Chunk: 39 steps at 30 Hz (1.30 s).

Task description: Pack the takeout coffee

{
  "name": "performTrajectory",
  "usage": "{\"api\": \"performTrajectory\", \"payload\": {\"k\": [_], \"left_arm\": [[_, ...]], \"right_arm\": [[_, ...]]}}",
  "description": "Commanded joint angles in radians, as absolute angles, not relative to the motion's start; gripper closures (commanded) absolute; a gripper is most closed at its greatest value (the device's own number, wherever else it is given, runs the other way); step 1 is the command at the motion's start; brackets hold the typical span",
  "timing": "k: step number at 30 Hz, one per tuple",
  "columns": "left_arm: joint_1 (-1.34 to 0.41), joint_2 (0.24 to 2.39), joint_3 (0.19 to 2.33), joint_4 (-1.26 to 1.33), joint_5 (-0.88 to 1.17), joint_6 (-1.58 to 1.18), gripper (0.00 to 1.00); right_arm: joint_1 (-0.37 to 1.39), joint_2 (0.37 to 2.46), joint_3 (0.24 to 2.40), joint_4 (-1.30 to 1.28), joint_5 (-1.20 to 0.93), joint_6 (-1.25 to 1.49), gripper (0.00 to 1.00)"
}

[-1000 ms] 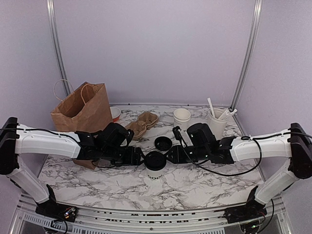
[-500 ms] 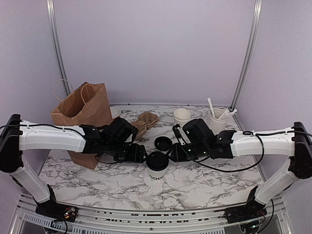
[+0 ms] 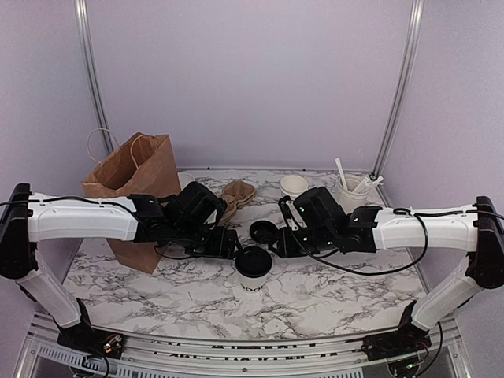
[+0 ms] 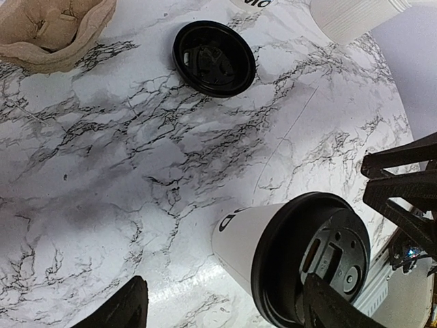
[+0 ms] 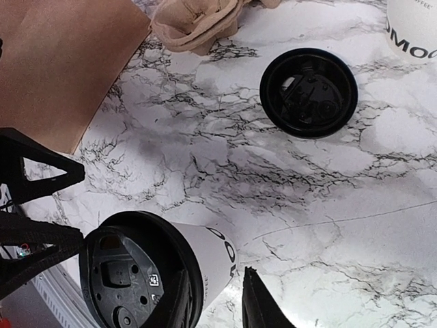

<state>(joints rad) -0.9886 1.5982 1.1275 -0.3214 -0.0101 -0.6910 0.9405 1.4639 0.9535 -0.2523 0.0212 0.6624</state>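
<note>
Takeout coffee (image 3: pixel 253 273): white paper cup with dark lettering and a round black plastic lid on, upright on the marbled table (image 3: pixel 331 299) between both arms. Left gripper (image 3: pixel 229 245) is spread, and right gripper (image 3: pixel 277 246) is mostly shut. A loose black lid (image 3: pixel 263 231) lies behind. Brown paper bag (image 3: pixel 138 177) is upright, far left. Tall white cup (image 3: pixel 350 197) holds white utensils.

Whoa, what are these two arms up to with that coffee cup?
They're packing a takeout coffee. The lidded coffee cup stands upright on the marble table, and the left gripper and right gripper hover close on either side of its lid; neither seems to grip it. The brown paper bag stands open at the left, and the cup isn't in it yet.
</note>
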Motion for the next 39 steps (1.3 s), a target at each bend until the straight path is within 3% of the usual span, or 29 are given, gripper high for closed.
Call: {"api": "performTrajectory", "payload": {"k": [1, 11, 23, 39], "left_arm": [[-0.991, 1.547, 1.120, -0.360, -0.021, -0.683, 0.22], [-1.052, 1.474, 1.037, -0.346, -0.012, -0.743, 0.22], [-1.103, 1.480, 0.988, -0.262, -0.010, -0.837, 0.21], [-1.110, 1.518, 0.969, -0.212, -0.020, -0.877, 0.21]], "right_arm": [[0.947, 1.437, 1.009, -0.298, 0.026, 0.590, 0.74], [0.929, 1.433, 1.032, -0.369, -0.028, 0.447, 0.70], [0.801, 1.462, 0.978, -0.265, -0.288, 0.417, 0.68], [0.779, 1.523, 0.970, -0.214, -0.362, 0.422, 0.67]]}}
